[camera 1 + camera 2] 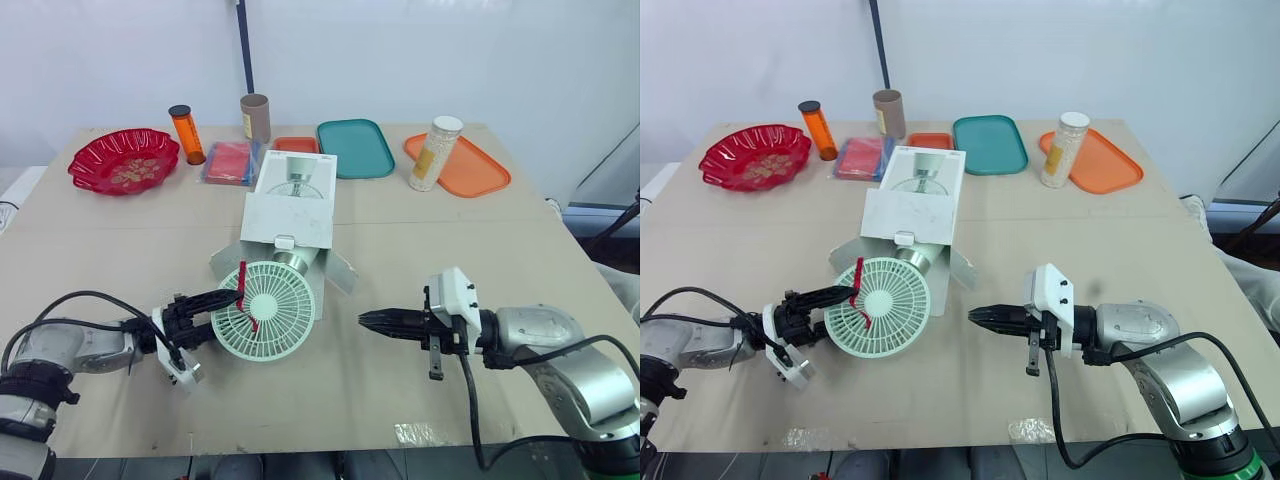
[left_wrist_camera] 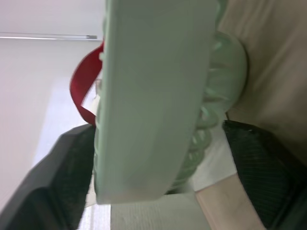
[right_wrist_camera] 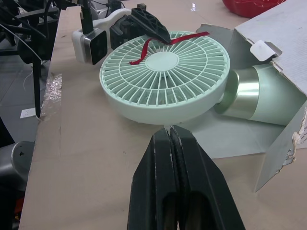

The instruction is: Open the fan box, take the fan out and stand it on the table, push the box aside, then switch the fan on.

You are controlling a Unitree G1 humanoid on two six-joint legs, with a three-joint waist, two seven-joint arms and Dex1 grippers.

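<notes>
Extracting fan [image 1: 268,310] from fan box [image 1: 290,215]: head out over desk [image 1: 480,250], base inside. Left end effector [image 1: 225,305] spread astride head rim; right end effector [image 1: 370,320] closed, empty. Next I'd clamp, draw clear, stand upright.

Mint-green fan [image 1: 265,310], round grille head with red ribbon [image 1: 245,290] across its face, head tilted up, rim sitting between the spread left jaws. Its base is still inside the fan box [image 1: 290,205]. White carton, front flaps open, lies flat beyond the fan. Closed right jaws point at the head, near, apart.
</notes>
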